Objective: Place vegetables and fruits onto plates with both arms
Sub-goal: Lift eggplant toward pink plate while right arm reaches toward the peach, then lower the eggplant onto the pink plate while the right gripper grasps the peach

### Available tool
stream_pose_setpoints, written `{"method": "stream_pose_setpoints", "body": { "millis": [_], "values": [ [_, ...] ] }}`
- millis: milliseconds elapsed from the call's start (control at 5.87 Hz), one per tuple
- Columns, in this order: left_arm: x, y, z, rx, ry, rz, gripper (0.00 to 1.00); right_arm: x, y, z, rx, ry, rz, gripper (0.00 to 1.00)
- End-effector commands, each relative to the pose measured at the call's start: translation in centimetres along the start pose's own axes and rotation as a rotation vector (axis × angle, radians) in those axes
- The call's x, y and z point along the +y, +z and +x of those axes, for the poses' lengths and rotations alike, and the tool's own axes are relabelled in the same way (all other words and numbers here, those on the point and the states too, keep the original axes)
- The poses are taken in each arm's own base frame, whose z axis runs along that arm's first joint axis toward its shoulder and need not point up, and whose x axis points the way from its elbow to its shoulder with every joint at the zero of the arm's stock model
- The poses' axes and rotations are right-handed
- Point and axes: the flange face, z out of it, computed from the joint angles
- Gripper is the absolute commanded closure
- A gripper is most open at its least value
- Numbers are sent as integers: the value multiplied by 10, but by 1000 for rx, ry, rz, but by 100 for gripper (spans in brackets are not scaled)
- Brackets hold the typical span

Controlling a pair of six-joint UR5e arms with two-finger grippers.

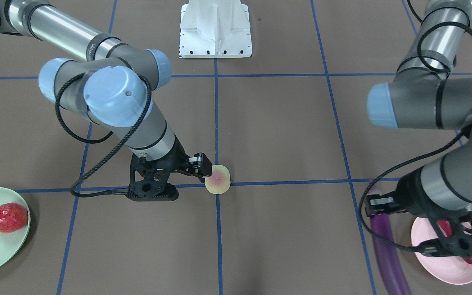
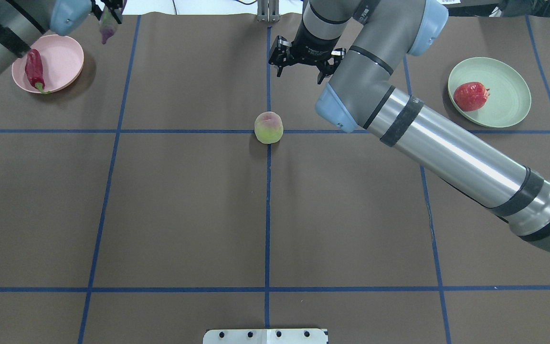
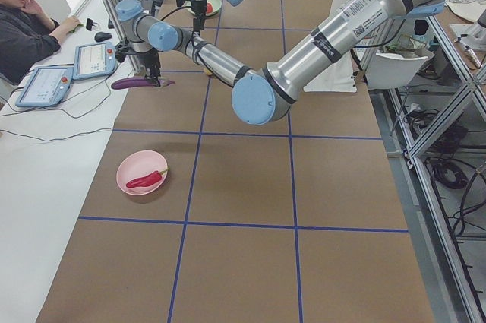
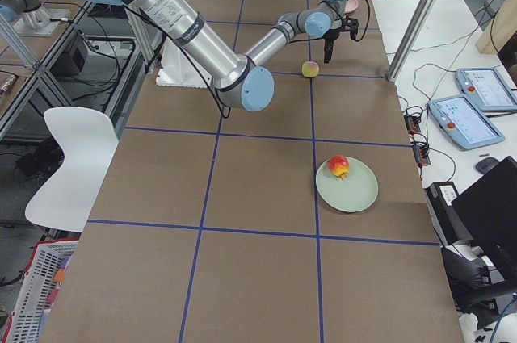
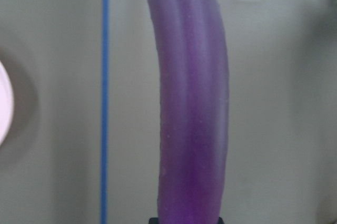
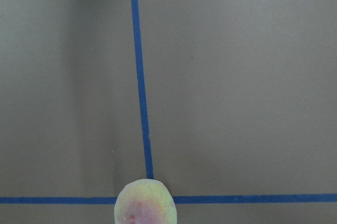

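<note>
My left gripper (image 2: pixel 108 10) is shut on one end of the purple eggplant (image 1: pixel 387 250), which hangs lengthwise in the air beside the pink plate (image 1: pixel 455 272). The eggplant (image 5: pixel 192 103) fills the left wrist view. A red chili (image 2: pixel 34 69) lies on the pink plate (image 2: pixel 62 59). The yellow-green fruit (image 2: pixel 269 127) sits on the table's centre line. My right gripper (image 2: pixel 302 64) hangs open just beyond it, apart from it; the fruit (image 6: pixel 145 204) shows at that wrist view's bottom edge. The red fruit (image 2: pixel 470 96) rests on the green plate (image 2: pixel 504 81).
The white robot base (image 1: pixel 215 30) stands at mid-table on the robot's side. Blue tape lines cross the brown table. A person sits at a side bench with tablets (image 3: pixel 47 83) past the far edge. A white chair (image 4: pixel 69 165) stands behind the robot.
</note>
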Motion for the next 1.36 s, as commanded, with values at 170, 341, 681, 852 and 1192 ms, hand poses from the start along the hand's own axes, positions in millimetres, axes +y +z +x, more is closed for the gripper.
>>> {"method": "stream_pose_setpoints", "body": {
  "millis": [170, 341, 681, 852, 1192],
  "values": [
    [-14, 53, -70, -131, -94, -76, 100, 33, 49, -42, 28, -17, 11, 1],
    [-13, 67, -66, -218, -82, -54, 100, 43, 65, -45, 50, -27, 13, 1],
    [-14, 70, -68, -232, -76, -54, 100, 52, 102, -53, 92, -52, 30, 1],
    [-14, 70, -68, -232, -73, -54, 100, 51, 111, -48, 99, -61, 29, 1],
    [-15, 67, -71, -233, -76, -51, 100, 61, 127, -49, 123, -78, 26, 1]
  ]
}}
